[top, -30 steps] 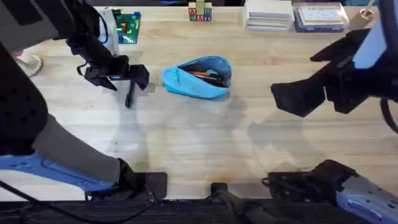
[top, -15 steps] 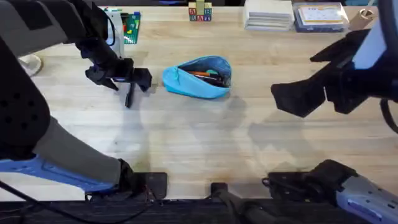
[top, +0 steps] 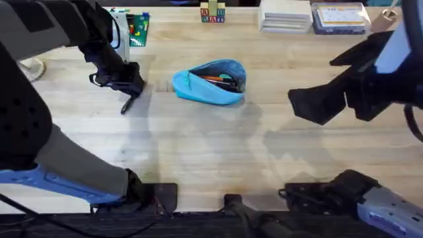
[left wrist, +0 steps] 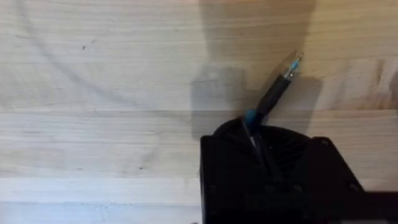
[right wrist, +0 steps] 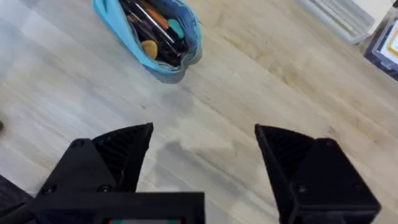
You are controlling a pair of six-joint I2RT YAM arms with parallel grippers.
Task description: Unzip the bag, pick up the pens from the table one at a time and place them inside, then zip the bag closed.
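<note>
The light blue bag point(top: 210, 84) lies unzipped at the middle of the table point(top: 211, 152), with several pens point(top: 222, 80) inside, black and orange-red. My left gripper point(top: 128, 88) hovers to the left of the bag, shut on a black pen point(top: 125, 106) that pokes out toward the table's front. In the left wrist view the pen point(left wrist: 274, 94) sticks out of the closed gripper point(left wrist: 258, 134), tip over bare wood. My right gripper point(top: 317, 104) hangs open to the right of the bag. Its wrist view shows the bag point(right wrist: 149, 34) beyond the open gripper point(right wrist: 205, 143).
A green baseplate with bricks point(top: 137, 30), letter blocks point(top: 212, 13), a white stack point(top: 285, 14) and a blue-lidded box point(top: 340, 18) line the far edge. A white object point(top: 30, 66) sits at the left edge.
My left gripper has closed on the pen, which now points more to the front left. The bag and the right arm have not moved.
</note>
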